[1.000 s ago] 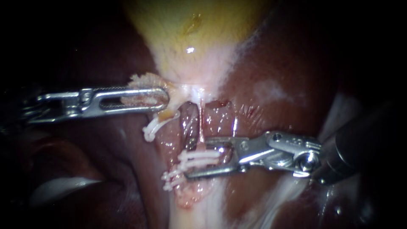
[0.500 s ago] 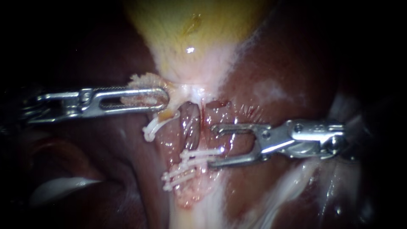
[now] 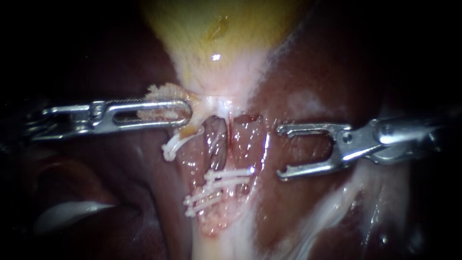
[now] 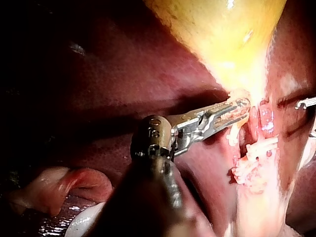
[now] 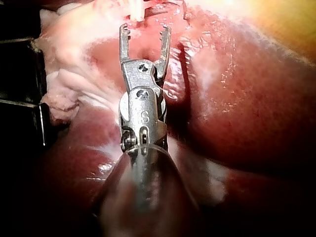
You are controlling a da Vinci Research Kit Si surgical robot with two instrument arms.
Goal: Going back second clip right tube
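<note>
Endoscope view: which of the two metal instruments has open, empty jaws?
The right instrument, entering from the right: its jaws gape, gripping nothing. The left instrument grips pale frayed tissue.

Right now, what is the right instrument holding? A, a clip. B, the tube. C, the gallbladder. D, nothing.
D: the right instrument stands open, apart from the clips, with nothing in it.
</note>
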